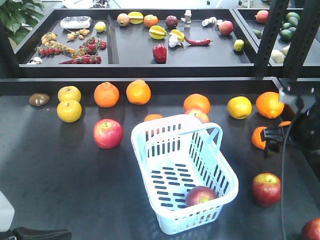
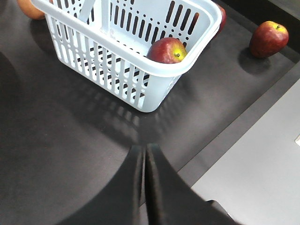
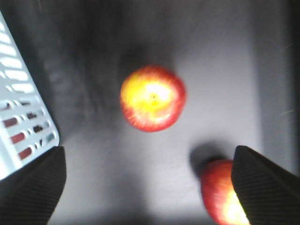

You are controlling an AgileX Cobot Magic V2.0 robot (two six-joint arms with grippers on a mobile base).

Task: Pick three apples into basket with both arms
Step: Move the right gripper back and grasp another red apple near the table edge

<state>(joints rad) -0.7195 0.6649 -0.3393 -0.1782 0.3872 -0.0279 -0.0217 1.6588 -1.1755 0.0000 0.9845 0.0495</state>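
The pale blue basket (image 1: 226,172) stands mid-table with one dark red apple (image 1: 200,195) inside it, also seen in the left wrist view as the apple (image 2: 167,50) in the basket (image 2: 140,70). A second apple (image 1: 266,189) lies on the table right of the basket. A third apple (image 1: 312,230) sits at the bottom right corner. My right gripper (image 3: 149,154) hangs open above the table, with the second apple (image 3: 153,98) ahead of it and the third apple (image 3: 220,192) beside its right finger. My left gripper (image 2: 144,149) is shut and empty, short of the basket's near corner.
A brighter red apple (image 1: 108,133) lies left of the basket, another (image 1: 200,116) behind it. Oranges (image 1: 106,95) and yellow fruits (image 1: 69,110) are spread across the back of the table. A raised divider (image 1: 150,80) separates a far shelf of mixed produce. The table edge (image 2: 234,136) runs near my left gripper.
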